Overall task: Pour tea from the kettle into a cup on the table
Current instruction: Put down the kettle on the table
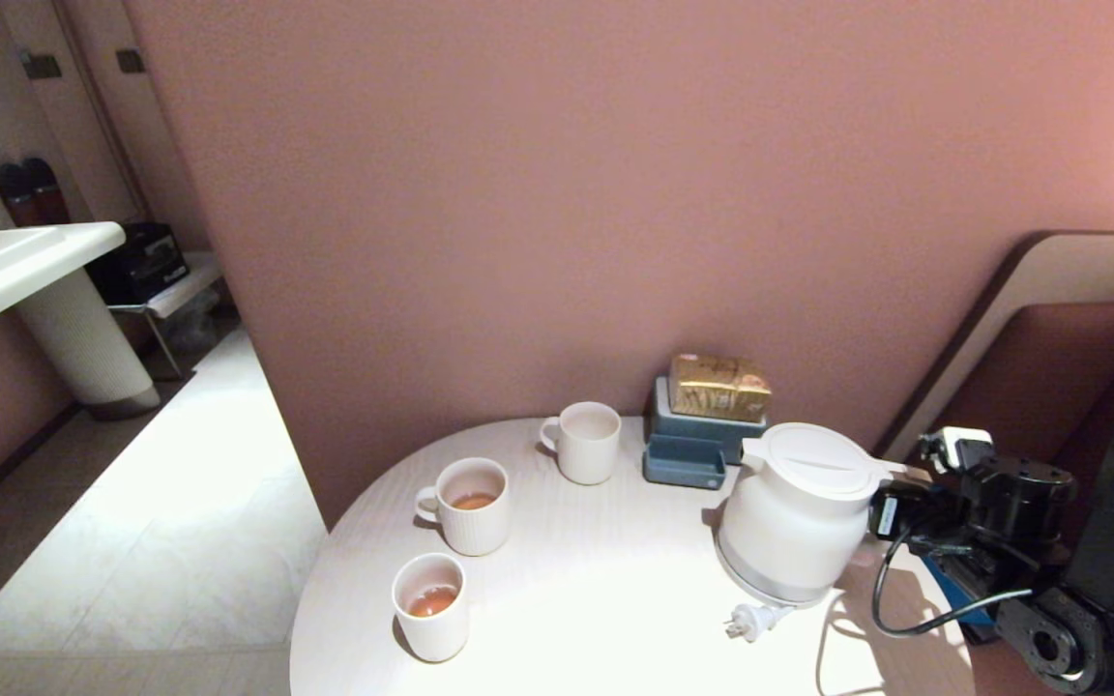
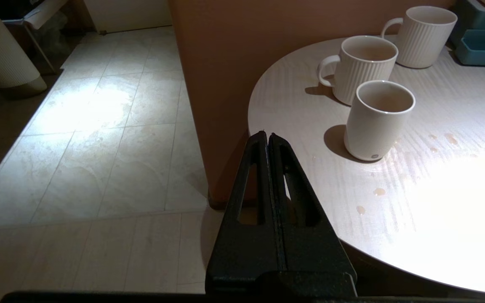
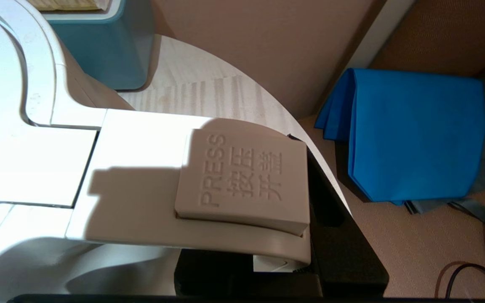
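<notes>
The white kettle (image 1: 799,512) stands at the right side of the round white table (image 1: 596,599), spout towards the mugs. My right gripper (image 1: 891,512) is shut on its handle (image 3: 141,185); a black finger (image 3: 339,235) lies against the handle beside the grey PRESS button (image 3: 242,176). The small plain cup (image 1: 431,606) sits near the table's front left edge with reddish-brown tea (image 1: 432,601) in it, and the same cup (image 2: 377,122) shows in the left wrist view. My left gripper (image 2: 267,136) hangs shut and empty off the table's left edge, over the floor.
Two ribbed handled mugs stand behind the cup, one (image 1: 468,505) holding tea, the other (image 1: 586,442) farther back. A blue box (image 1: 702,440) with a golden packet sits by the wall. The kettle's plug (image 1: 750,619) lies on the table. Tea drops (image 2: 379,191) dot the tabletop.
</notes>
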### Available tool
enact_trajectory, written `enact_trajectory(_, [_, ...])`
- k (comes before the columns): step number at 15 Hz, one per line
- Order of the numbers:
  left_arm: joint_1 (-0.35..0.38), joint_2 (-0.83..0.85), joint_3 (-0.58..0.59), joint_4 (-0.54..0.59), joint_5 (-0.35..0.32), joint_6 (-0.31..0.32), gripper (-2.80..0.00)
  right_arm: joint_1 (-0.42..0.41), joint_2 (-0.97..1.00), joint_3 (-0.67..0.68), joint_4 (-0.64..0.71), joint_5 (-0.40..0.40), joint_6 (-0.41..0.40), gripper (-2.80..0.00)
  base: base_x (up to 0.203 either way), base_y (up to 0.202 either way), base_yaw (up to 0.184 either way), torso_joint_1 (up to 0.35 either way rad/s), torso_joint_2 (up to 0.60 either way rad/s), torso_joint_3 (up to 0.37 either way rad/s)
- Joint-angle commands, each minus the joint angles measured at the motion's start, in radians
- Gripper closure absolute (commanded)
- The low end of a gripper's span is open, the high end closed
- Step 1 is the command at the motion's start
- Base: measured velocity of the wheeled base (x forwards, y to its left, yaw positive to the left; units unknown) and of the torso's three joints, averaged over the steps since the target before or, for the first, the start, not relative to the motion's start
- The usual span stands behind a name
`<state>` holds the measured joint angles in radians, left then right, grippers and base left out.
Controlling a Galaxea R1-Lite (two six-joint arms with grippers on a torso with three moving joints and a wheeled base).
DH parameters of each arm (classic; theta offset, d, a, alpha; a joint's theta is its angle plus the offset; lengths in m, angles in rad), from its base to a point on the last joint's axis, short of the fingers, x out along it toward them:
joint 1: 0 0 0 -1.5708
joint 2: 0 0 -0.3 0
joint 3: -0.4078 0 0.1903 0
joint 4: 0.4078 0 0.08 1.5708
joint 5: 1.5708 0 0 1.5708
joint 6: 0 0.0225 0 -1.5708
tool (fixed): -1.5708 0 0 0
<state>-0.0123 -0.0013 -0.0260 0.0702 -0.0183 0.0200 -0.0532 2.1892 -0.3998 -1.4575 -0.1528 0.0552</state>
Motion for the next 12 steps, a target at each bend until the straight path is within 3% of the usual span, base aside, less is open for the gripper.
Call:
enact_trajectory(1, [0.0, 0.001, 0.0, 0.0, 0.0, 0.0, 0.0, 0.0, -0.002, 0.003, -0.006, -0.001, 0.0, 0.0, 0.0, 0.0, 0.0, 0.0, 0.0, 0.0])
enact_trajectory(7, [0.0, 0.001, 0.001, 0.0, 0.0, 0.0, 0.0, -0.002, -0.026, 0.033, -0.004, -0.001, 0.0, 0.0, 0.0, 0.0, 0.0, 0.0, 0.0, 0.0])
enact_trajectory(8, [0.0, 0.001, 0.0, 0.0, 0.0, 0.0, 0.0, 0.0, -0.024, 0.034, -0.004, -0.001, 0.0, -2.8, 0.0, 0.0, 0.0, 0.0, 0.0, 0.0])
enact_trajectory(12, [0.0, 0.001, 0.0, 0.0, 0.0, 0.0, 0.0, 0.0, -0.014, 0.036, -0.006, -0.001, -0.002, -2.8, 0.0, 0.0, 0.0, 0.0, 0.0, 0.0])
